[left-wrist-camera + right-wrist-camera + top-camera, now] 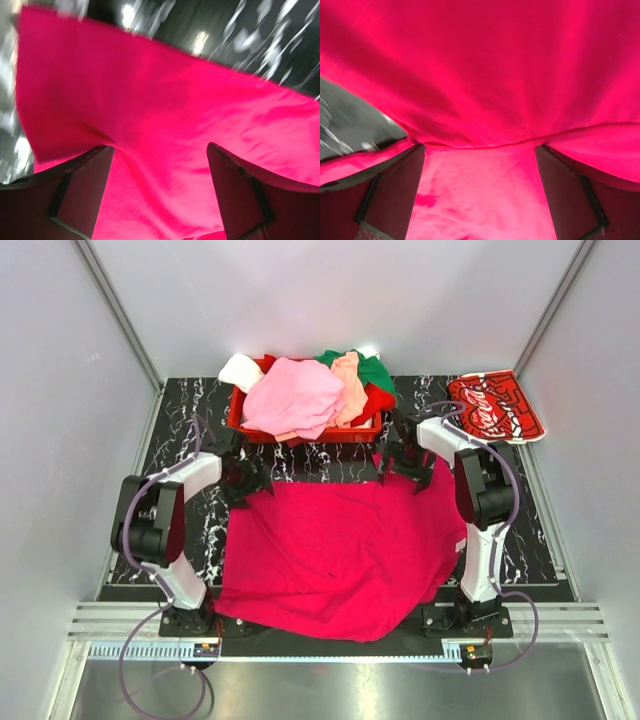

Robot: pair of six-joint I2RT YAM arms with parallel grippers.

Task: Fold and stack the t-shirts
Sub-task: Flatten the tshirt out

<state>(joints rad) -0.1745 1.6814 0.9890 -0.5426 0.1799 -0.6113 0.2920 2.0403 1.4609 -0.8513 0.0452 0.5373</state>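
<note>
A plain magenta t-shirt (340, 550) lies spread over the middle of the black marbled table. My left gripper (247, 480) is low over its far left corner, my right gripper (405, 465) over its far right edge. In the left wrist view the left gripper (160, 150) stands open, with magenta cloth (175, 110) lying between its dark fingers (82, 190). The right gripper (480, 147) is open too, straddling a fold of the same cloth (485, 75). A red t-shirt with white Coca-Cola script (495, 407) lies folded at the far right.
A red plastic basket (237, 416) stands at the back centre, heaped with a pink t-shirt (295, 397), a peach one (350, 385), a green one (376, 370) and a white one (240, 370). Grey walls close in the table (180, 445) on three sides.
</note>
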